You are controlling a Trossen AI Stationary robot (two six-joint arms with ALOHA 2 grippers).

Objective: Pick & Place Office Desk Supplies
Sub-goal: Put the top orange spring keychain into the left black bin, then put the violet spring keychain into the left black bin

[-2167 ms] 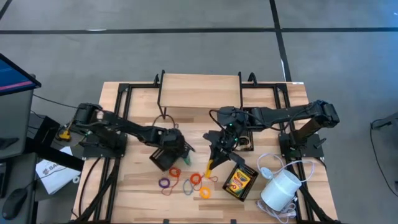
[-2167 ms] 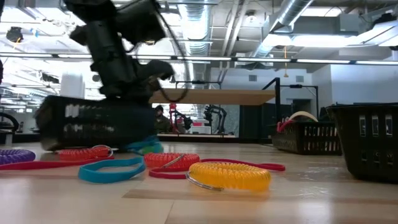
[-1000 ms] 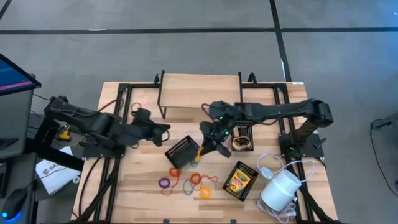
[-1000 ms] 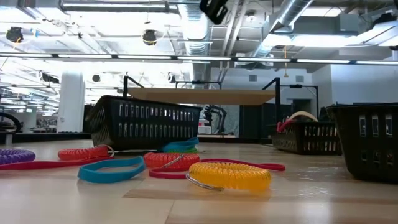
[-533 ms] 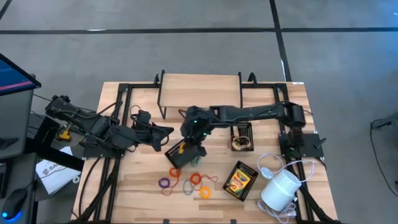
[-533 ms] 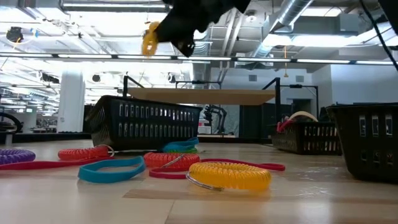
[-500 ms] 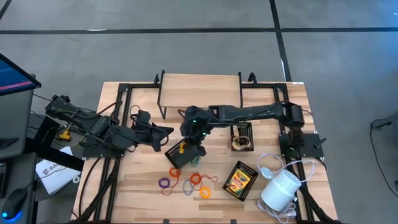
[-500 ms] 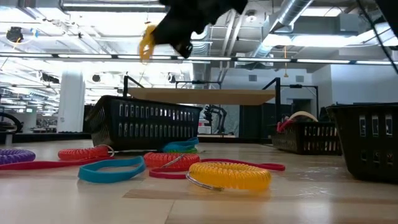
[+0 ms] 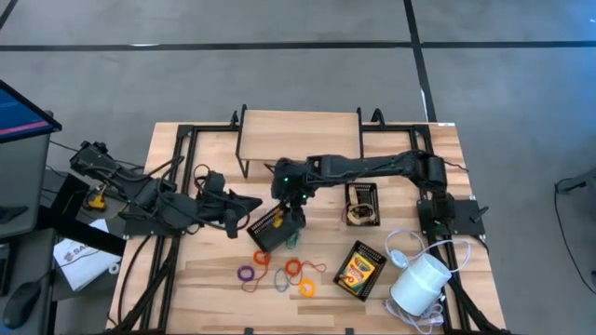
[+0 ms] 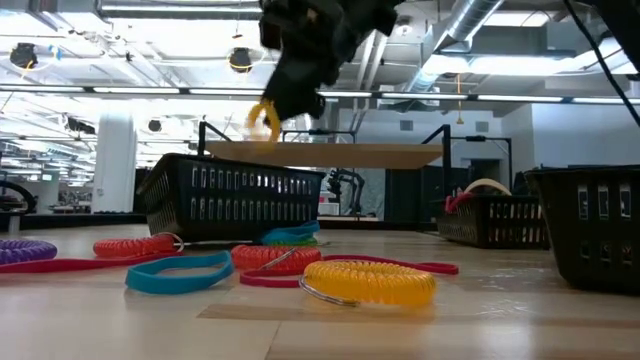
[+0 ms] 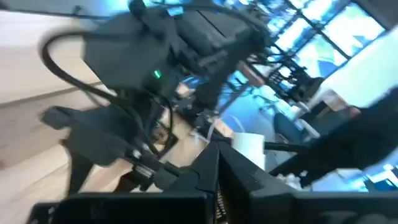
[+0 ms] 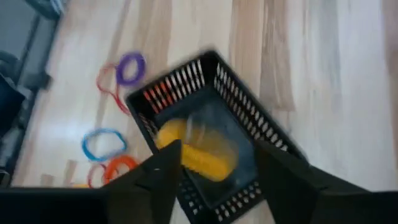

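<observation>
Yellow coiled loop (image 12: 202, 151) falls from opening right pincer (image 12: 211, 163) into black mesh tray (image 12: 260, 147); no writing legible.

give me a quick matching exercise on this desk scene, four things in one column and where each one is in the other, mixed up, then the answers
Things:
1. yellow coil loop
2. crayon box
3. white cylinder
4. left gripper

Places:
A. in a black basket between the loose loops and the white cylinder
B. at the table's right front corner, with a white cord
C. falling from the right gripper's opening fingers into the black mesh tray
D. just left of the black mesh tray, carrying nothing

Pairs: 1-C, 2-A, 3-B, 4-D
</observation>
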